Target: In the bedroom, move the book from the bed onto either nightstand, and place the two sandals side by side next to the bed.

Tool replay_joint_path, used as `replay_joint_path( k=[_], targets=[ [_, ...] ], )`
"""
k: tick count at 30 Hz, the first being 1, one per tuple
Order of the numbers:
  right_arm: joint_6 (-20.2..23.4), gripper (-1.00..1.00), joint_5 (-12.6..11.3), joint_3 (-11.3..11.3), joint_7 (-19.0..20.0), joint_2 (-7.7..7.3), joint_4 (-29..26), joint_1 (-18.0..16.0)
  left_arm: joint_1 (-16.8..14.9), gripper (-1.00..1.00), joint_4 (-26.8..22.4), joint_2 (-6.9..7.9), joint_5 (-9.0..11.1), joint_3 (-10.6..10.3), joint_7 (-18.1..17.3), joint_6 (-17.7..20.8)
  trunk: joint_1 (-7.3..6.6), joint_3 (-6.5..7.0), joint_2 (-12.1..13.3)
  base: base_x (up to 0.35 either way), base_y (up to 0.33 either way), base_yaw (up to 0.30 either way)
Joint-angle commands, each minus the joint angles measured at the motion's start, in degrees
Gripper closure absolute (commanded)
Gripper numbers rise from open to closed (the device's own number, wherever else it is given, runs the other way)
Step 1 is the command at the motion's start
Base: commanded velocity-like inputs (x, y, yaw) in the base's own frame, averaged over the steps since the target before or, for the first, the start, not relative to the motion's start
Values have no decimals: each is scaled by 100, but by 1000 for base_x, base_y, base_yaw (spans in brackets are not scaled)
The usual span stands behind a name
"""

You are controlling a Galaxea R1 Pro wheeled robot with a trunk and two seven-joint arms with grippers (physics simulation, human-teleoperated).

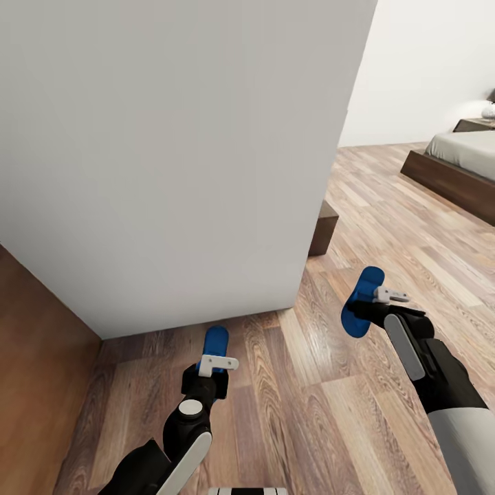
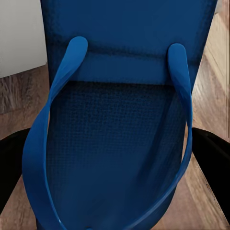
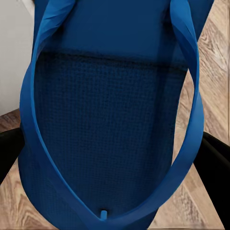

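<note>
Two bright blue flat flip-flop sandals ride in the hands, one each. From the head camera, the left hand sits at six o'clock, clamped on the left sandal, whose long axis stands nearly upright. The right hand at four o'clock grips the right sandal, tilted toward one o'clock. Low, dark-framed with a grey mattress, the bed lies at two o'clock, well apart across the wood-plank floor, so the right arm is nearer it; a white wall block fills ten to twelve o'clock.

At the left wrist, strap and sole of the left sandal run straight away between dark fingers.

At the right wrist, the right sandal lies likewise between fingers.
</note>
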Motion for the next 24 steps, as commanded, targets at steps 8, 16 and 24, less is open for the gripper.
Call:
replay_joint_path(
  k=[8, 16, 24],
  targets=[
    [-3, 100, -58, 6, -73, -3, 10, -5, -7, 100, -8, 6, 47, -15, 60, 6, -177, 143, 320, 0, 0, -263],
    [-3, 100, -47, 4, -80, -3, 30, -5, -6, 100, -8, 0, 49, -13, 60, 6, -331, 273, 601, 0, 0, -90],
    [41, 100, -36, 10, -89, -4, 11, -5, -5, 100, -8, 5, 6, -19, 61, -46, -331, 303, 601, 0, 0, -194]
  ],
)
